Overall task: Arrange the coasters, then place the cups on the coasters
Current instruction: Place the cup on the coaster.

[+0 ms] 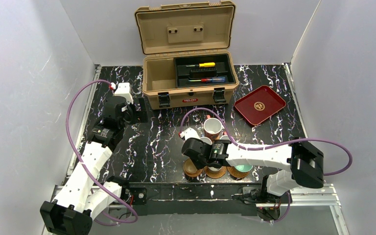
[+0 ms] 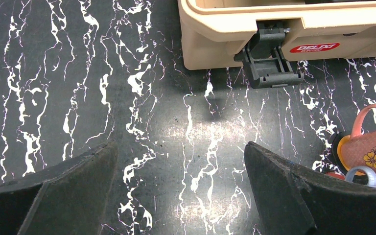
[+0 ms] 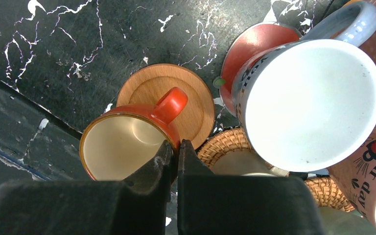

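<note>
Right wrist view: the orange cup tilts over the wooden coaster, its rim pinched between my right fingers, which are nearly closed. A woven coaster lies just beside. My left fingers are spread wide, holding nothing, above the surface near the toolbox.

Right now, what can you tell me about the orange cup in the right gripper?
The orange cup is small, glossy and ceramic-looking, orange-red outside and cream inside, empty, with one loop handle. The right gripper is shut on its rim beside the handle, one finger inside and one outside. The cup is over the smooth wooden coaster; whether its base rests on the disc cannot be told.
</note>
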Controlling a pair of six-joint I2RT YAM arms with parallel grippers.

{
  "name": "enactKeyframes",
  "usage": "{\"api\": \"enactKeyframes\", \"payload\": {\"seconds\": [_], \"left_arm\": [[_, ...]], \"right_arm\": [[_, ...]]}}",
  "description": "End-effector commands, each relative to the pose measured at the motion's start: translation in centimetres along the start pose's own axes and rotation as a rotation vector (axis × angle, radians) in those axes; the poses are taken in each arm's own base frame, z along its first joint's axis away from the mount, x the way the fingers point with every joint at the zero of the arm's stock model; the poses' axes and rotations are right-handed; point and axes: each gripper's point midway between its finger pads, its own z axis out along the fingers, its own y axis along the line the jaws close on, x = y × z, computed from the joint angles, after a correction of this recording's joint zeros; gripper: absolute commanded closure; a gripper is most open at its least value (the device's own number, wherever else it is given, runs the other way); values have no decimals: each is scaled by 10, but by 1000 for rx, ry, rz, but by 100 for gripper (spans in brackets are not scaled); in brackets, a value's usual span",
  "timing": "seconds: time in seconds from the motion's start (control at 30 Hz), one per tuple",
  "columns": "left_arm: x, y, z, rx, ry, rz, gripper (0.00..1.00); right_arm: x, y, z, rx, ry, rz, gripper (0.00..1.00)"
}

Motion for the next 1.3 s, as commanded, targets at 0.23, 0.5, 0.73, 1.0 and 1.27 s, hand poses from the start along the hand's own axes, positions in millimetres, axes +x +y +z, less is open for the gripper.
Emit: {"api": "enactKeyframes", "payload": {"seconds": [0.23, 0.5, 0.73, 1.0, 1.27], "left_arm": [[5, 3, 3, -10, 17, 3, 1], [6, 3, 4, -11, 22, 4, 1], [6, 3, 5, -12, 23, 6, 1], [7, 2, 6, -11, 28, 6, 1], [7, 2, 6, -12, 30, 7, 1]], "right_arm": [[-6, -3, 5, 18, -23, 28, 99], [-3, -6, 8, 27, -9, 25, 99], [0, -8, 10, 23, -3, 30, 99], [-2, -8, 13, 19, -6, 31, 99], [1, -10, 15, 17, 2, 31, 99]]}}
